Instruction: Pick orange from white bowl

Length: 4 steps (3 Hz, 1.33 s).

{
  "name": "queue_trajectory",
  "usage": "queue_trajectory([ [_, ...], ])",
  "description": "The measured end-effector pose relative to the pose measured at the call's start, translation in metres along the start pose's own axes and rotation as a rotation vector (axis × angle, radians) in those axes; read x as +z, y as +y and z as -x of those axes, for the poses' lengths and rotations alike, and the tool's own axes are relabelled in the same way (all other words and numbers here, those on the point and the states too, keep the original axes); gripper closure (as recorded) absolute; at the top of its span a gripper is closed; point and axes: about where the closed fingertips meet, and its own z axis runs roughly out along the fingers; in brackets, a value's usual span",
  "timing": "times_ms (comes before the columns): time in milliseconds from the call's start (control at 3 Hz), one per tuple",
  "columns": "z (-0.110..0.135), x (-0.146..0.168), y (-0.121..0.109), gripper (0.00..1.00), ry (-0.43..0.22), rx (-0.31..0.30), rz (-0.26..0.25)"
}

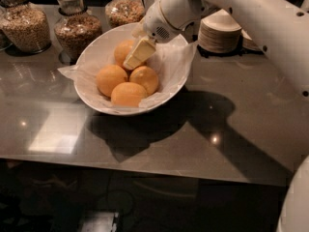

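Hand (pixel 139 54) angled down into white bowl (pixel 89 62), on rear orange (pixel 120 52), prob. easiest reach w/ 3 others (pixel 112 79) crowding front. Grip: can't tell.

White arm (pixel 251 13), dark screws (pixel 264 48); cream gripper (pixel 139 54) within white bowl (pixel 89 57).

No readable text anywhere; the claw (pixel 138 54) hangs inside the white bowl (pixel 103 107).

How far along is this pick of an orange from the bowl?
Approach looks nearly done: the gripper is down in the bowl, at the rear orange. In hand: lowering the fingers around that orange; no grasp is confirmed. Left: lifting it out, since it sits low among the other oranges.
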Motion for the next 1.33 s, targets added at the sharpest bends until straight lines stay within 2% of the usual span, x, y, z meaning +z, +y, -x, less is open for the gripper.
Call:
queue_trajectory([
  [667,-0.005,0.029,0.008,0.27,-0.010,0.015,0.062],
  [1000,-0.007,0.031,0.006,0.32,-0.008,0.024,0.066],
  [1333,-0.014,0.032,-0.007,0.51,0.011,0.026,0.043],
])
